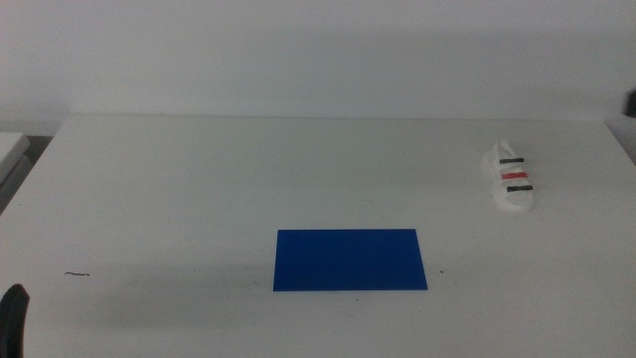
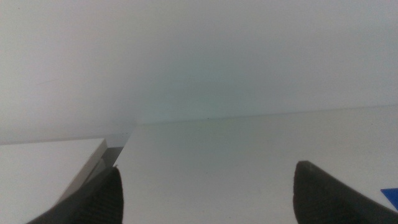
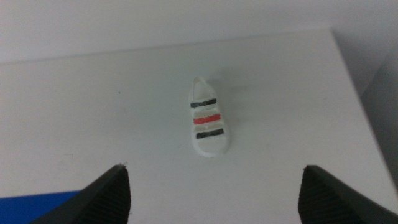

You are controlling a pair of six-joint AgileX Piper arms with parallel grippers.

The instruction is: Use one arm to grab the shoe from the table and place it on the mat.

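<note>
The white shoe (image 1: 510, 179), with two black straps and one red, lies on the white table (image 1: 199, 189) at the far right, toe towards the front. The blue mat (image 1: 350, 260) lies flat at the front middle, with nothing on it. My right gripper (image 3: 214, 199) is open and empty; it hovers above and short of the shoe (image 3: 208, 118), with a corner of the mat (image 3: 37, 208) below it. In the middle view only a dark bit of that arm (image 1: 631, 99) shows at the right edge. My left gripper (image 2: 205, 199) is open and empty, waiting at the front left (image 1: 12, 318).
A small dark speck or thread (image 1: 78, 273) lies on the table at the front left. A second white surface (image 1: 10, 149) stands beyond the table's left edge. The table's right edge (image 3: 348, 74) runs close to the shoe.
</note>
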